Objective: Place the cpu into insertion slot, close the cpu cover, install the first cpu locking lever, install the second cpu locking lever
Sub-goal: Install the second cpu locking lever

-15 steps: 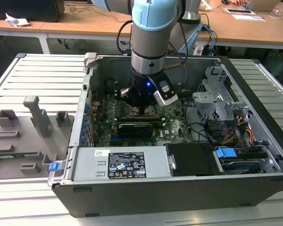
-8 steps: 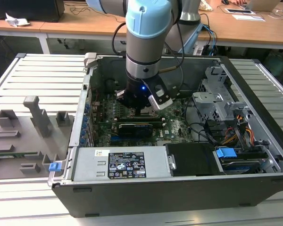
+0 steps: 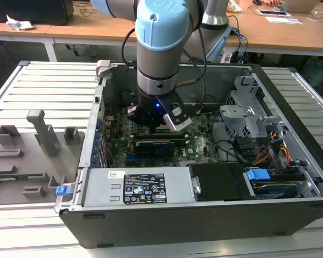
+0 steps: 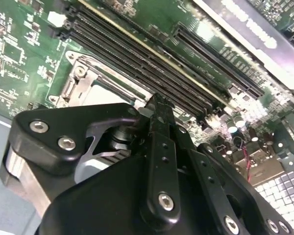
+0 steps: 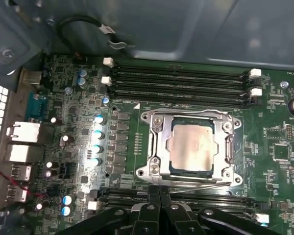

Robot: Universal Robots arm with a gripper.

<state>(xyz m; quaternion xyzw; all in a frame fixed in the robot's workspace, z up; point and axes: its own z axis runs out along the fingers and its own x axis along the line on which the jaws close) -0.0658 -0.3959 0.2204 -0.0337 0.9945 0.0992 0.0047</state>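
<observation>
CPU (image 5: 191,147), flat pale metal square, sits in slot (image 5: 162,167) w/ grey cover (image 5: 230,147) down around it. Black RAM slots (image 5: 179,78) flank it. Fingers (image 5: 159,193) together at socket edge.

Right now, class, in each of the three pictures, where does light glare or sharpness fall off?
First wrist view: the cpu lid reflects light softly, bright glare on the capacitors beside it. Second wrist view: the gripper body looms dark and soft up close; the memory slots are sharper. Exterior view: the arm's wrist shades the motherboard.
</observation>
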